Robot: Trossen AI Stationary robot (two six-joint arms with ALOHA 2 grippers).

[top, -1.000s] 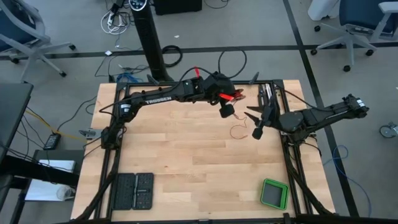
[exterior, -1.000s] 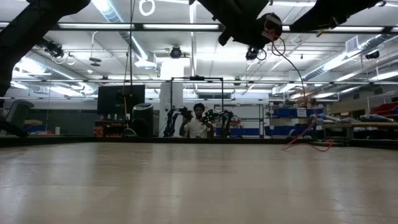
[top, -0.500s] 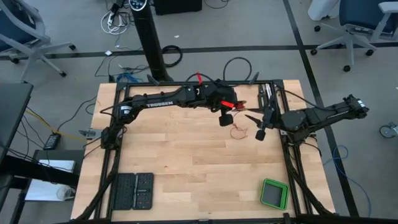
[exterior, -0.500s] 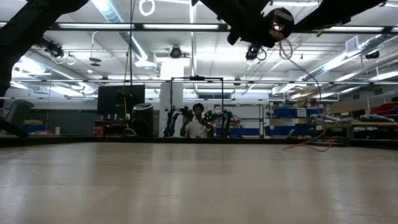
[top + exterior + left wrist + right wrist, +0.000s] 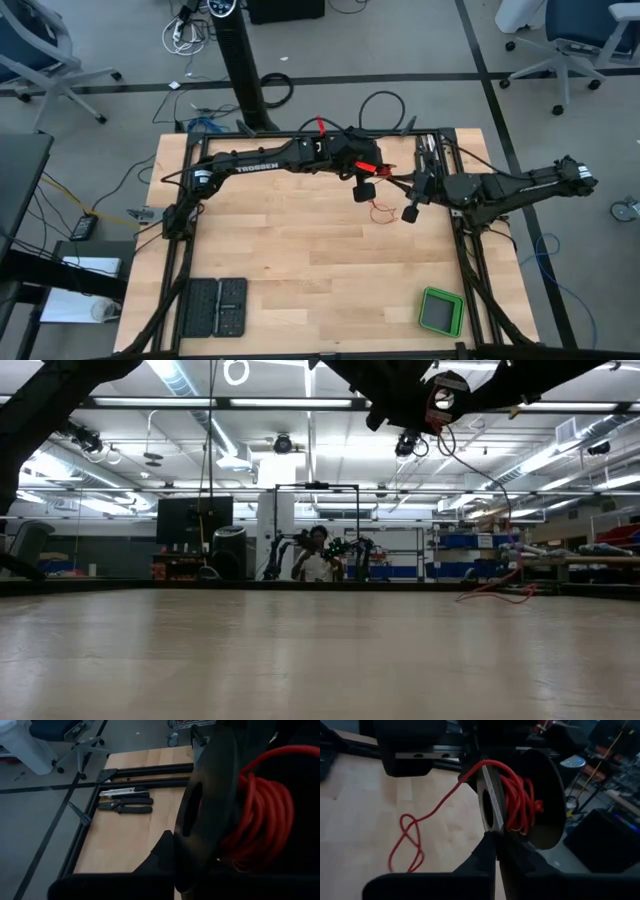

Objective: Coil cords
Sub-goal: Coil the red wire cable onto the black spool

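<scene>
One red-orange cord (image 5: 517,802) in play, mostly wound on a dark spool (image 5: 540,795) held aloft over the far middle of the bench (image 5: 280,260); the unwound tail (image 5: 410,842) drops from the spool rim and ends in a loose loop lying on the wood just below, seen in the high view as a thin red squiggle (image 5: 380,212).

Left claw (image 5: 362,186): clenched on the spool, judging by the left wrist view, where the flange (image 5: 200,810) and the red windings fill the frame right against its fingers. Right claw (image 5: 410,205): clenched, fingers pressed together right at the spool's flange edge, opposite where the cord leaves it; whether the strand is actually pinched between them I cannot tell.

Handling, as judgement: cord very thin, light, limp; no stiffness to hold a shape, so it kinks and loops on itself (the tail already shows a twisted figure); apt to slip through smooth pads unless nipped squarely. Best taken close to the spool rim, short free length, kept under light tension while winding; the slack loop on the bench may snag or knot if dragged.

Count: cords 1; spools 1; claws 2; pliers-like tool (image 5: 125,806) on the bench's far edge, 1; utility knife beside it, 1; green-rimmed box (image 5: 440,312) 1; dark pads (image 5: 217,307) 2.
</scene>
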